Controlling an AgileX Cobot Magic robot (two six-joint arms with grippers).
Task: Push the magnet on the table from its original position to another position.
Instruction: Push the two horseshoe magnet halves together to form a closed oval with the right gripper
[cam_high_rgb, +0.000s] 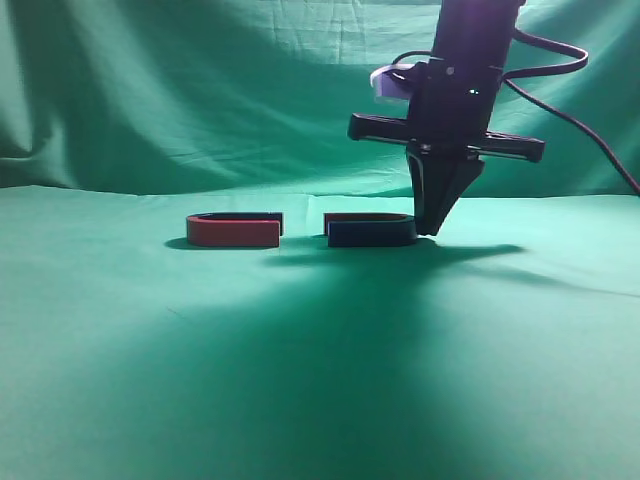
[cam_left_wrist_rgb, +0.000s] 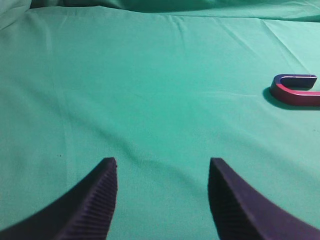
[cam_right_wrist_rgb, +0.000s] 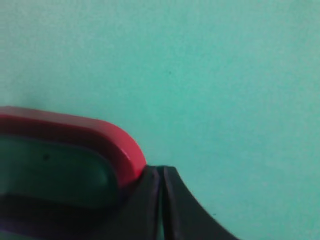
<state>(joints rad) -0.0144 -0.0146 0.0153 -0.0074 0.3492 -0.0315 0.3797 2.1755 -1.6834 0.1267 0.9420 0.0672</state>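
Observation:
The magnet, a low U-shape with a dark navy near side and a thin red far arm, lies on the teal-green cloth table at mid-depth. My right gripper is shut, points straight down and touches the magnet's curved right end. In the right wrist view the shut fingertips press against the magnet's red bend. My left gripper is open and empty, low over bare cloth; it does not show in the exterior view.
A second U-shaped magnet with a red near side lies just left of the task magnet, open end facing it; it also shows in the left wrist view. A green curtain closes off the back.

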